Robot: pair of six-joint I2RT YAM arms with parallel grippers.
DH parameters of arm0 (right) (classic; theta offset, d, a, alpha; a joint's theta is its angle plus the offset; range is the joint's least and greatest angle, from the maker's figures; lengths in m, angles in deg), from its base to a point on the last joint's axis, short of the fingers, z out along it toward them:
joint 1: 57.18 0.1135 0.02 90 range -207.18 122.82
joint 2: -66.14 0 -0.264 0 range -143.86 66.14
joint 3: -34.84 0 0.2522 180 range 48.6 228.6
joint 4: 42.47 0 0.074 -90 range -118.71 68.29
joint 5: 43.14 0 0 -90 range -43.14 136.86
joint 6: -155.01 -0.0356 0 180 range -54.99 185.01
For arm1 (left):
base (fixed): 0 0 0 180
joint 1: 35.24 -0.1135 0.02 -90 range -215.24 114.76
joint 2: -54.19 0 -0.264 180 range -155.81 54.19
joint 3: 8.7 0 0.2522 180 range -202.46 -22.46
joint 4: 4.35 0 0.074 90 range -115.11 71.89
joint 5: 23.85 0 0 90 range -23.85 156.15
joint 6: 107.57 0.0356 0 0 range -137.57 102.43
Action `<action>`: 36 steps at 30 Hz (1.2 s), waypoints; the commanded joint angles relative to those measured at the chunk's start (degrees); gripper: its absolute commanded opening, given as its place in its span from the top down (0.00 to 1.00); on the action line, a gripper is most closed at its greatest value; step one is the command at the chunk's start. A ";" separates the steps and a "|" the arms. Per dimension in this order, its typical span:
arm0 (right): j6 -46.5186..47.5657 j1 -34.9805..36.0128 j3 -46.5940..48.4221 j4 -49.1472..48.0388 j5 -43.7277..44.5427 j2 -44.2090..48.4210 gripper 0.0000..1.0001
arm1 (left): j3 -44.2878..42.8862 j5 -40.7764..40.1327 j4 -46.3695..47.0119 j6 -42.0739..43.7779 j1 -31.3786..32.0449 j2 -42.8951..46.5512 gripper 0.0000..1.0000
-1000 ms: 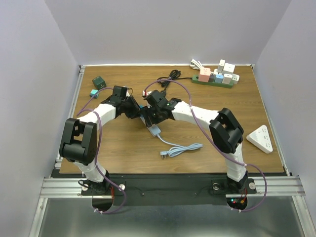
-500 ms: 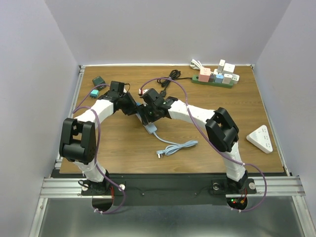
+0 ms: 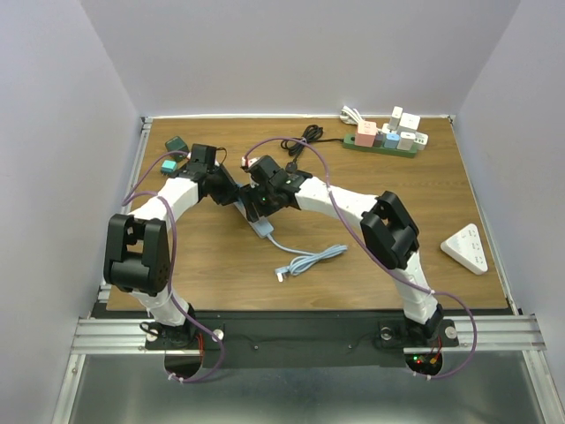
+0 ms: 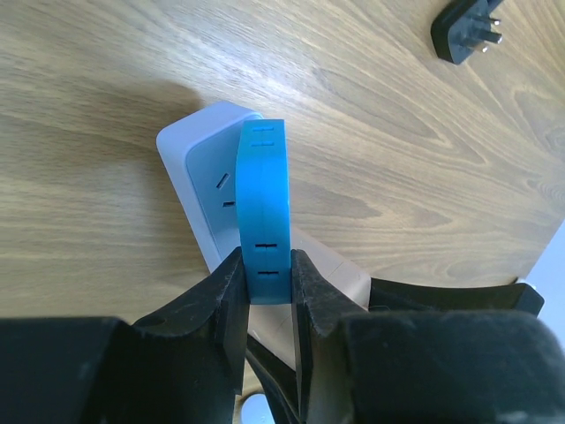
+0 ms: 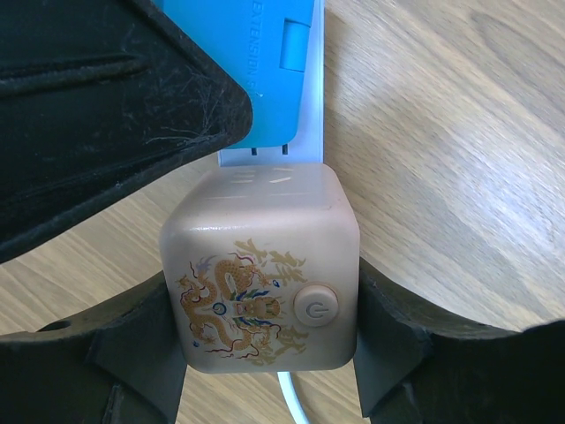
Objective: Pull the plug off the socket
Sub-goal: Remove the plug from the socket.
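A blue plug (image 4: 263, 212) stands on edge against the white face of a socket block (image 4: 199, 177). The beige cube adapter plugged into the block has a dragon print and a power button. My left gripper (image 4: 265, 269) is shut on the blue plug, one finger on each flat side. My right gripper (image 5: 265, 305) is shut on the beige cube, with the blue plug (image 5: 265, 71) just beyond it. In the top view both grippers meet left of the table's centre: left gripper (image 3: 237, 196), right gripper (image 3: 259, 210), socket block (image 3: 263, 229). Its pale cable (image 3: 305, 259) trails toward the near edge.
A green power strip (image 3: 381, 141) with several adapters lies at the back right. A white strip (image 3: 466, 249) lies at the right edge. A black plug (image 3: 306, 137) and its cord lie at the back middle; the plug also shows in the left wrist view (image 4: 466, 31). A dark green adapter and a teal one (image 3: 174, 148) lie at the back left.
Both grippers, still joined at the socket block, have moved left and slightly farther back. The block and its cable have been dragged along with them.
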 commanded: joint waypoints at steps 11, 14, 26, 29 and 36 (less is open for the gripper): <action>-0.22 0.14 -3.46 16.45 2.36 -10.44 0.99 | -10.45 8.42 6.44 -0.70 1.61 7.10 1.00; 0.21 0.14 -6.45 16.71 6.04 -5.19 1.00 | -7.91 8.25 6.52 0.00 1.52 6.66 1.00; 8.04 0.14 -11.81 25.68 20.03 5.65 1.00 | 4.93 11.23 14.44 -1.57 1.61 4.55 1.00; 8.30 0.31 -11.21 26.11 16.96 3.46 1.00 | 3.27 12.46 15.75 -1.84 2.05 3.41 1.00; 7.86 0.40 -7.25 28.49 9.76 -4.18 0.99 | -0.70 13.25 18.64 -4.30 3.63 3.75 1.00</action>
